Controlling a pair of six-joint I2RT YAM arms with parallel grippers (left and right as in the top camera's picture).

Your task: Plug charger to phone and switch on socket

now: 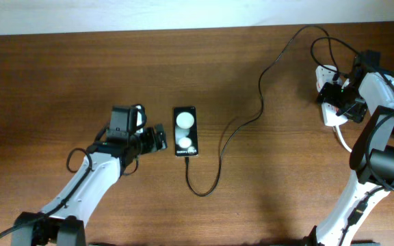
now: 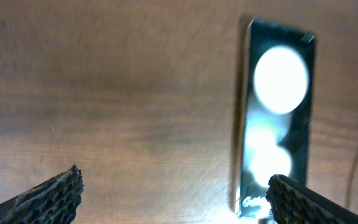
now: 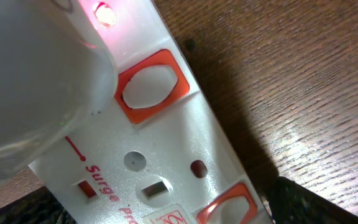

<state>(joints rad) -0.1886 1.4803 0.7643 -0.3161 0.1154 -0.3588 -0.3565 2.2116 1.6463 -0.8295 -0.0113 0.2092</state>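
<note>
Mostly hidden, the socket (image 1: 332, 117) sits beneath the right end effector (image 1: 335, 97).

Glossy phone (image 1: 186, 130), white plastic socket (image 3: 166, 155), grained wood table (image 1: 60, 75)

Robot lab bench, brown wooden table (image 1: 46, 82), plain pale wall (image 1: 115, 14)

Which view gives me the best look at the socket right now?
Right wrist: the socket fills the frame close up, with red-framed switches, a lit red lamp and "Surge" lettering clear. Overhead shows only white slivers of it around the right gripper. The left wrist view misses it entirely.
</note>
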